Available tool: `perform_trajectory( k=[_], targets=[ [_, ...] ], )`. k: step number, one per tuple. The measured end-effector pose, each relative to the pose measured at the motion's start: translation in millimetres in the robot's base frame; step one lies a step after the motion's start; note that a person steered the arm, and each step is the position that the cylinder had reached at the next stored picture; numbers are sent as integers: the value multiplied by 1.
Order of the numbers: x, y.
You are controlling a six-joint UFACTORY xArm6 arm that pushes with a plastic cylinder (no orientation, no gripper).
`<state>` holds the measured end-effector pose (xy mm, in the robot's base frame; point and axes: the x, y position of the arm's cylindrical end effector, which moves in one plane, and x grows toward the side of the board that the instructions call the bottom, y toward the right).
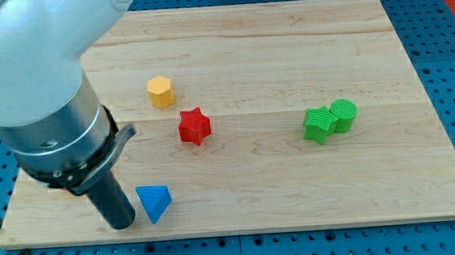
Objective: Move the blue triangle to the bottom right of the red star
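Tool: a straight dark rod with no jaws; it cannot open or close and has hold of nothing. My tip (123, 224) rests on the tabletop (295, 194) near its bottom-left corner.
Blue triangle (154, 201): lies just beside my tip, toward the tabletop's right edge, close to the bottom edge. Whether the two touch cannot be told; any gap is slight.
Red star (194, 126): sits left of the tabletop's centre, up and to the right of the blue triangle, well apart from it.
Key relation: the blue triangle lies directly right of my tip, so a push toward the right edge probably carries it along the bottom edge toward the spot below and right of the red star.
Arm pose: the rod descends from the top-left, its large pale housing covering the tabletop's top-left corner.
Other blocks: yellow hexagon (160, 92) up-left of the red star; green star (318, 125) and green cylinder (343, 113) touching, toward the right edge.
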<state>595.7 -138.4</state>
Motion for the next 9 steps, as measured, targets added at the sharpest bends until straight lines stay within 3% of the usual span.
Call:
perform_trajectory(
  k=[5,6,8,9],
  targets=[
    [-19,111],
    [-62,121],
    [-73,184],
    [-114,184]
  ],
)
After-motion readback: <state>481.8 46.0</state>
